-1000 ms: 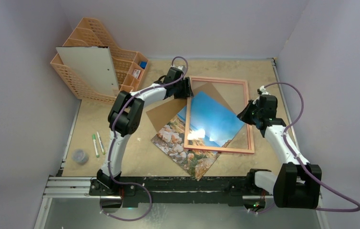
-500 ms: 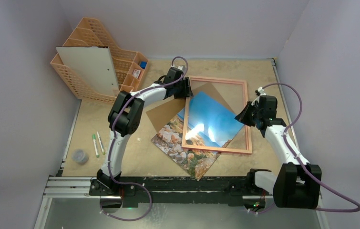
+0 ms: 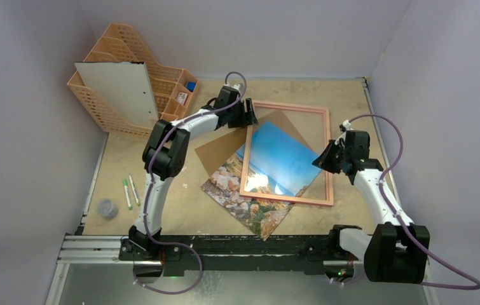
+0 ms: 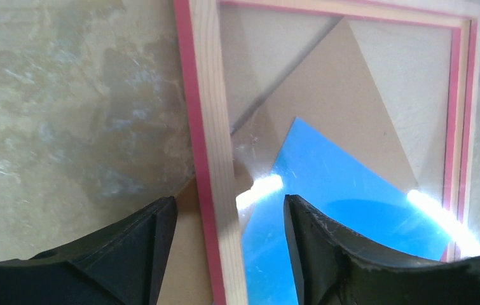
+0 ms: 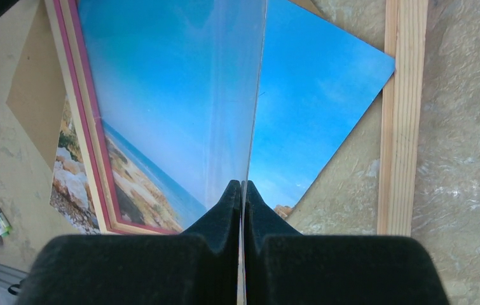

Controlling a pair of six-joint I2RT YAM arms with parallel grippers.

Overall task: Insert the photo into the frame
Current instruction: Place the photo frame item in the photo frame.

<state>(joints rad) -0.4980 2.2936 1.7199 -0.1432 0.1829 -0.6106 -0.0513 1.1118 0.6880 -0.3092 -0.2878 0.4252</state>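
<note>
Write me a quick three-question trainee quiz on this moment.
1. True or false: the photo lies wholly inside the frame.
2. What is the right gripper pinching? A) the pane B) the board C) a marker
3. Fill in: the ___ gripper stands open astride a frame rail.

Key:
1. False. The photo's rocky corner sticks out beyond the frame.
2. A.
3. The left gripper.
</note>
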